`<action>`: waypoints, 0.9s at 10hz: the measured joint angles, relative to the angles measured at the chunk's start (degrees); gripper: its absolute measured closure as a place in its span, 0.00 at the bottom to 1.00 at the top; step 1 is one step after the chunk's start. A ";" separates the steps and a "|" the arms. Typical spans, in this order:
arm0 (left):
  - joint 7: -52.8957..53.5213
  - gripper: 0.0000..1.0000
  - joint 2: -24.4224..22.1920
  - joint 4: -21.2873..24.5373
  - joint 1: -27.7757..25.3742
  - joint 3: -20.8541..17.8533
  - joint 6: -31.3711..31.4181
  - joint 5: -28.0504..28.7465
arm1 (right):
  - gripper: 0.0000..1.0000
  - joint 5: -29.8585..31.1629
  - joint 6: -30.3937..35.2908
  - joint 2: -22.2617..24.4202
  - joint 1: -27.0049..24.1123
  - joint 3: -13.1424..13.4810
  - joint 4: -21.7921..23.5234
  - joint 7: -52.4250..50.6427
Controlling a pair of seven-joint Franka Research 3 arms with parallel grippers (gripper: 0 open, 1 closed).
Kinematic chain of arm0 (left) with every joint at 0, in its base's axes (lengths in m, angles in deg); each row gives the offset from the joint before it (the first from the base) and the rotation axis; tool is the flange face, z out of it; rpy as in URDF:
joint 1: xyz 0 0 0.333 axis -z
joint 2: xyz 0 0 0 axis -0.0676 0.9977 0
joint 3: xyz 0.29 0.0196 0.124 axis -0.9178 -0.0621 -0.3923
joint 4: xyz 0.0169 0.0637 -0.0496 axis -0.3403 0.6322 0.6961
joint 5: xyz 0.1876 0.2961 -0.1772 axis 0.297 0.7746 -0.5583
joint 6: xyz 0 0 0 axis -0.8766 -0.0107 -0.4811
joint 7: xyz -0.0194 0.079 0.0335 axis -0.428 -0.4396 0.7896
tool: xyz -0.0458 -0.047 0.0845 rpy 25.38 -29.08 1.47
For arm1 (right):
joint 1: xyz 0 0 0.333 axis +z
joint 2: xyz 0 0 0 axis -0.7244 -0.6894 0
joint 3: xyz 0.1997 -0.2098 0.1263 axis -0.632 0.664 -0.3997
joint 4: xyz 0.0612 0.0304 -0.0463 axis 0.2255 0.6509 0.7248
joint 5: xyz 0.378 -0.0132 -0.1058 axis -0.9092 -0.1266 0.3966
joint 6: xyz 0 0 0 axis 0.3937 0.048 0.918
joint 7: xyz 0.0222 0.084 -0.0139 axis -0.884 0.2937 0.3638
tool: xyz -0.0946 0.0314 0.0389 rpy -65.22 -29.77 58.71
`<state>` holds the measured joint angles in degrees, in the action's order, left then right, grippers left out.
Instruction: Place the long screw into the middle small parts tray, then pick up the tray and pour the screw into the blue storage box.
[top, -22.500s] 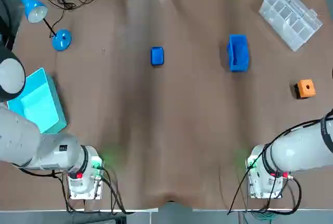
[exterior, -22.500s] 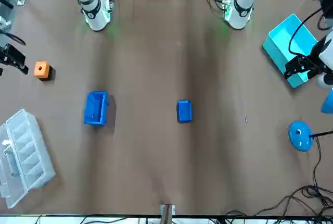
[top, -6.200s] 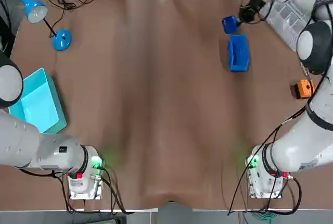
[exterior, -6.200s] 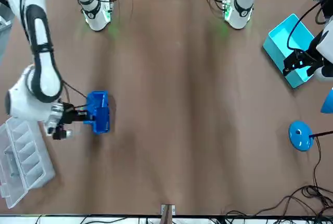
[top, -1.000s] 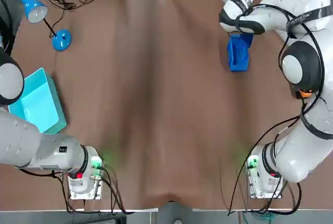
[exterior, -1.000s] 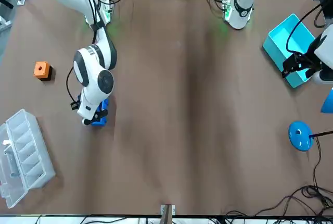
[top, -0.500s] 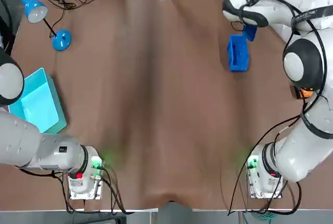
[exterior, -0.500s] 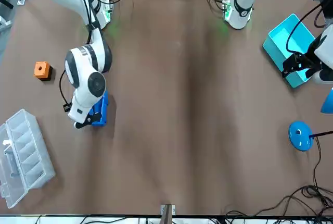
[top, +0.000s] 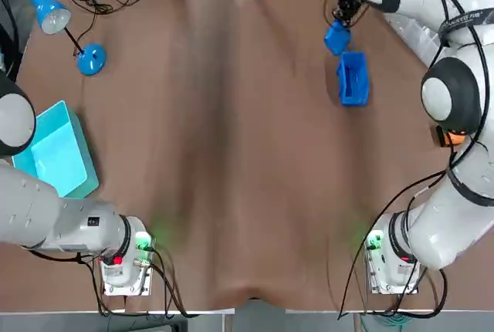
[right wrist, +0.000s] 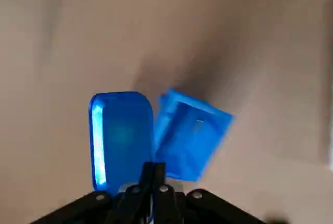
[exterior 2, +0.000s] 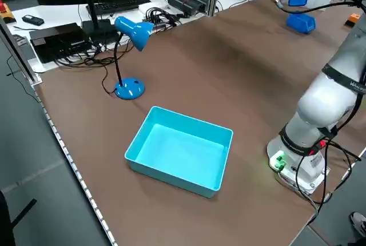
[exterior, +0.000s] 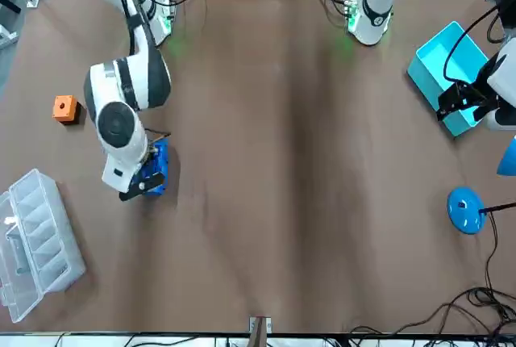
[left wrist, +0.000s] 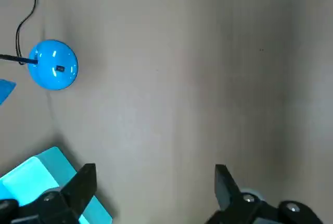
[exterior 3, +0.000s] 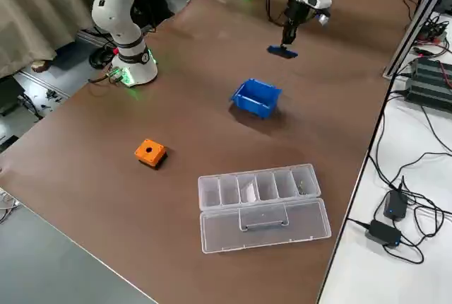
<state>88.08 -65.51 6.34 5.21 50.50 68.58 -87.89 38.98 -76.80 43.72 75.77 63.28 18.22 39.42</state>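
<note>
My right gripper (right wrist: 153, 171) is shut on the rim of the small blue parts tray (right wrist: 122, 138) and holds it in the air. Seen from above, the tray (top: 337, 38) hangs just off the far left corner of the blue storage box (top: 353, 77), which stands on the table. The right side view shows the tray (exterior 3: 282, 51) lifted beyond the box (exterior 3: 256, 97). A small, thin, bright thing, likely the screw, shows inside the storage box. My left gripper (left wrist: 155, 178) is open and empty above the table beside the teal bin (left wrist: 31, 182).
A clear compartment organizer (top: 432, 23) lies at the far right corner, with an orange block (top: 453, 131) nearer on the right. The teal bin (top: 54, 150) and a blue desk lamp (top: 91, 59) are at the left. Cables run along the far edge.
My right gripper has swung the tray from over the far end of the storage box to its left side. The left arm has not moved.
</note>
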 joint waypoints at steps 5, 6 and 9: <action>0.00 0.00 0.01 -0.01 0.00 -0.01 0.00 0.00 | 0.96 -32.40 -5.67 -2.67 1.79 -0.33 -1.25 10.47; 0.00 0.00 0.01 -0.01 0.00 -0.01 0.00 0.00 | 0.96 -34.59 -8.46 -4.04 3.68 -0.45 -1.40 13.39; 0.00 0.00 0.02 -0.02 -0.03 -0.03 0.00 0.00 | 0.96 -35.63 -17.72 -11.65 10.24 -0.92 -6.67 20.45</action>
<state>88.08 -65.50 6.32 5.18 50.47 68.58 -87.89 3.35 -94.52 32.08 86.00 62.36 11.54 59.87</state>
